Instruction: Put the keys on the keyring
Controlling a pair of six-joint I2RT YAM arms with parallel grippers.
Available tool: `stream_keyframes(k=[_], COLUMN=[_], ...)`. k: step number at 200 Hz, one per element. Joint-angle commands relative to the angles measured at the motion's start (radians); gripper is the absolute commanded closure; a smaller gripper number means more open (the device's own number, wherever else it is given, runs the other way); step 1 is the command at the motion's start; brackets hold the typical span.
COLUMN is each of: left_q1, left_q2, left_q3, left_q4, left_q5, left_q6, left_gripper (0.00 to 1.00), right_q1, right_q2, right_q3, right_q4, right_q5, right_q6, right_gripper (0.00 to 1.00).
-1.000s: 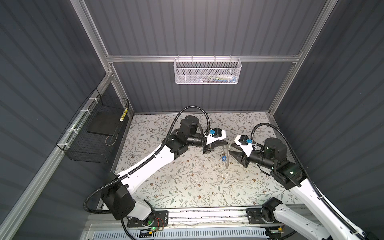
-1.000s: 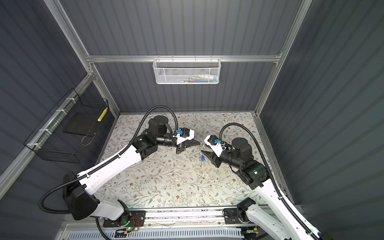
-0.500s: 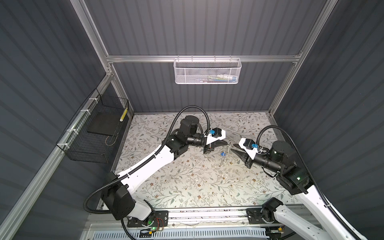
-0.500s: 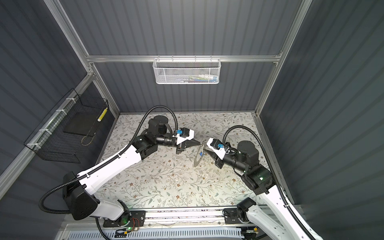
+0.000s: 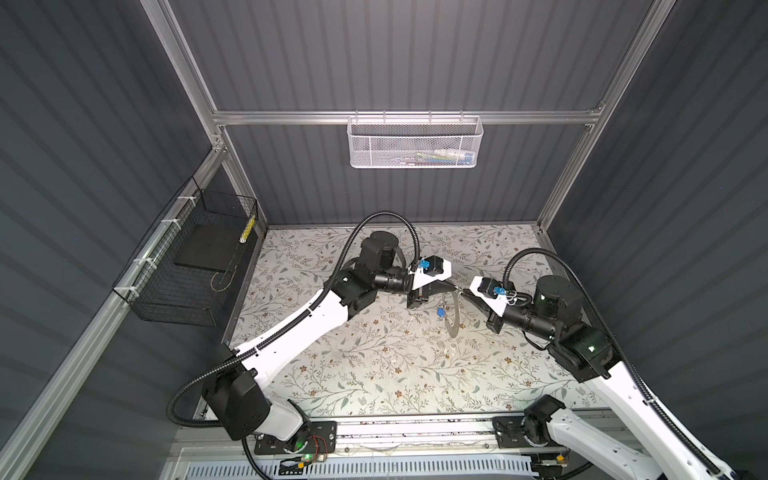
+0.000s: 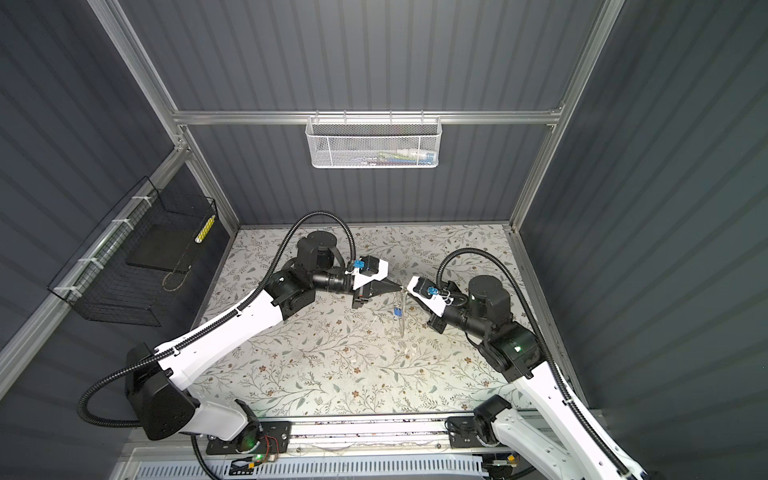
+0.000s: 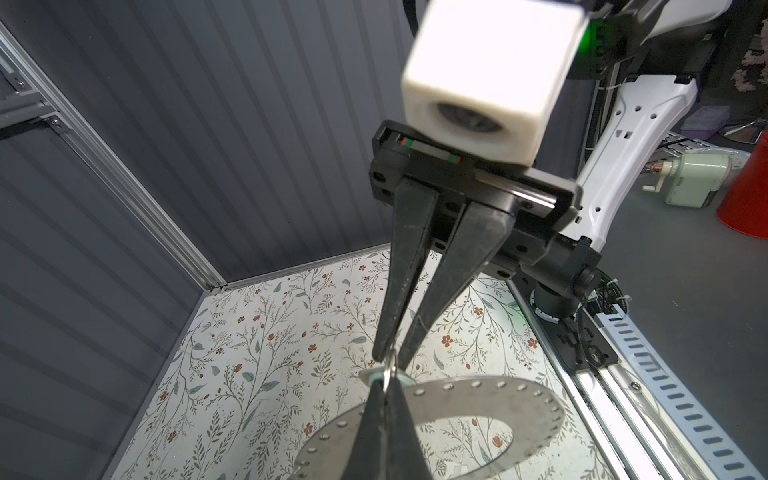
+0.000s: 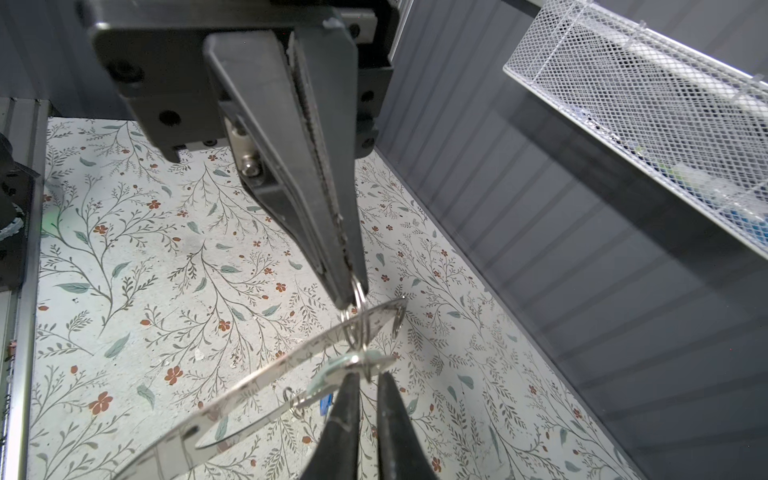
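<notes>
The keyring point(image 7: 540, 411) point(image 8: 249, 382) is a wide grey ring with rim holes, held above the floral mat and seen edge-on in both top views point(image 5: 454, 318) point(image 6: 402, 322). My left gripper point(image 7: 384, 382) point(image 8: 351, 297) point(image 5: 456, 288) is shut on a small split ring threaded through its rim. The whitish-headed key point(image 8: 353, 361) point(image 7: 372, 376) hangs at that same spot. My right gripper point(image 8: 368, 374) point(image 7: 390, 361) point(image 6: 405, 289) meets the left tip to tip, jaws a narrow gap apart around the key's small ring. The blue-headed key point(image 5: 439, 311) point(image 8: 326, 405) dangles from the keyring.
A white mesh basket point(image 5: 415, 143) hangs on the back wall. A black wire basket point(image 5: 187, 270) is fixed to the left wall. Dark corrugated walls close three sides of the mat point(image 5: 374, 365). The arms' base rail point(image 5: 415, 428) runs along the front.
My right gripper backed away to the right, then came back in to the left gripper's tip with its jaws narrowing. The left arm held still with the keyring.
</notes>
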Motion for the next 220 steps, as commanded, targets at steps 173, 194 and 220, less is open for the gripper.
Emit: stream_keyframes(k=[173, 194, 220], left_q1=[0.006, 0.006, 0.006], left_q2=[0.000, 0.000, 0.000], left_q3=[0.021, 0.022, 0.023], left_q4=[-0.044, -0.050, -0.053], left_q5=[0.040, 0.042, 0.044], left_q6=[0.054, 0.057, 0.061], left_gripper=[1.00, 1.00, 1.00], right_q1=[0.000, 0.001, 0.000], right_q2=[-0.007, 0.000, 0.015], right_q3=[0.036, 0.039, 0.053], right_q4=[0.001, -0.003, -0.030], right_q5=[-0.039, -0.052, -0.078], right_q6=[-0.017, -0.014, -0.014], right_gripper=[0.87, 0.88, 0.90])
